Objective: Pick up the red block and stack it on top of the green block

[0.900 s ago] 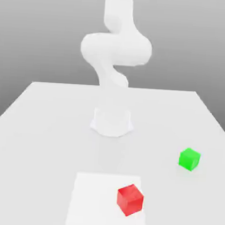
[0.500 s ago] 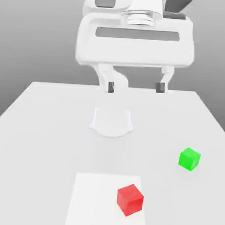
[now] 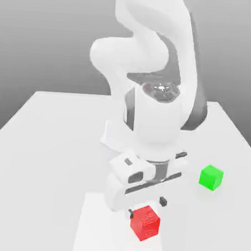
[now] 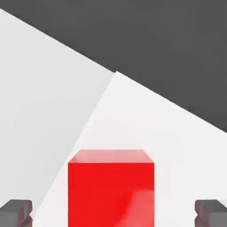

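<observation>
Counter (image 3: 47,159), exterior view, left to right: white square patch (image 3: 103,231); claw (image 3: 147,207) low over its right part, spread wide, nothing gripped, fingertips apart on either side of the red block (image 3: 144,223) in the hand view. Height above the block hard to judge, perhaps slight. Red block near patch's right edge. Green block (image 3: 211,177) farthest right, well apart.

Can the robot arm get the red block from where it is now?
Probably yes: its open fingers are wide apart, with the red block between their lines and room on both sides. Nothing seems to be in the way, and the green block sits well off to the side.
</observation>
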